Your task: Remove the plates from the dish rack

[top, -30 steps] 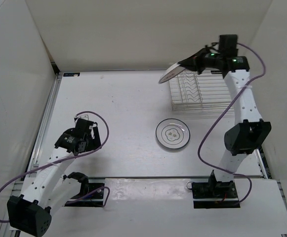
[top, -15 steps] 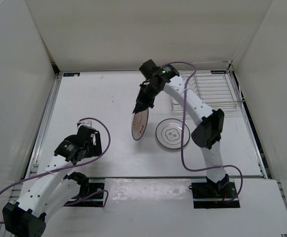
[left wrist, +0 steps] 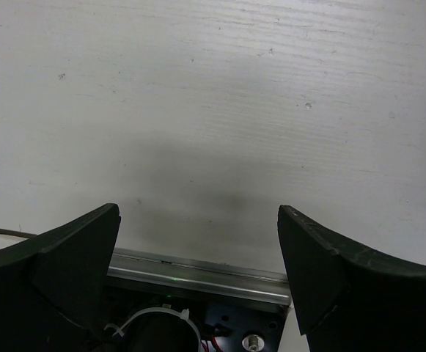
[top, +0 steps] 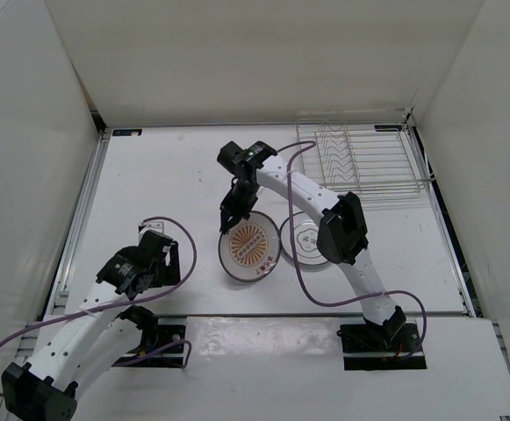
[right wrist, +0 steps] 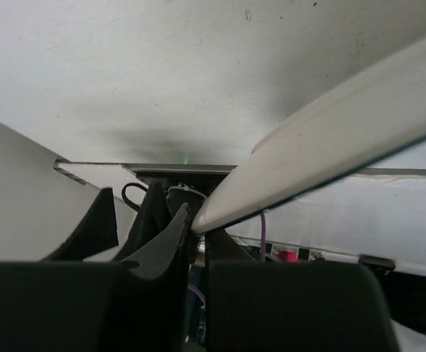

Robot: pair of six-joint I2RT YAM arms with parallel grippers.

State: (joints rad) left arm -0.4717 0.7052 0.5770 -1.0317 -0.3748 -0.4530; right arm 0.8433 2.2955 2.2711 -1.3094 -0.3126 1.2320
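My right gripper [top: 231,223] is shut on the rim of the orange sunburst plate [top: 250,247], which lies low and nearly flat over the table at front centre. In the right wrist view the plate's white edge [right wrist: 330,143] runs out diagonally from the shut gripper [right wrist: 198,220]. A white plate with a dark flower outline [top: 305,239] lies on the table just right of it, partly hidden by my right arm. The wire dish rack [top: 360,158] stands at the back right with no plate showing in it. A third plate is not in view. My left gripper [top: 154,248] [left wrist: 198,249] is open and empty.
White walls close in the table at the back and on both sides. A metal rail [left wrist: 198,275] runs along the table's near edge by the left arm's base. My right arm stretches across from the front right to the centre.
My right gripper carried the sunburst plate from above the rack leftward and down to the front centre, turning it from tilted to nearly flat. My left arm shifted slightly.
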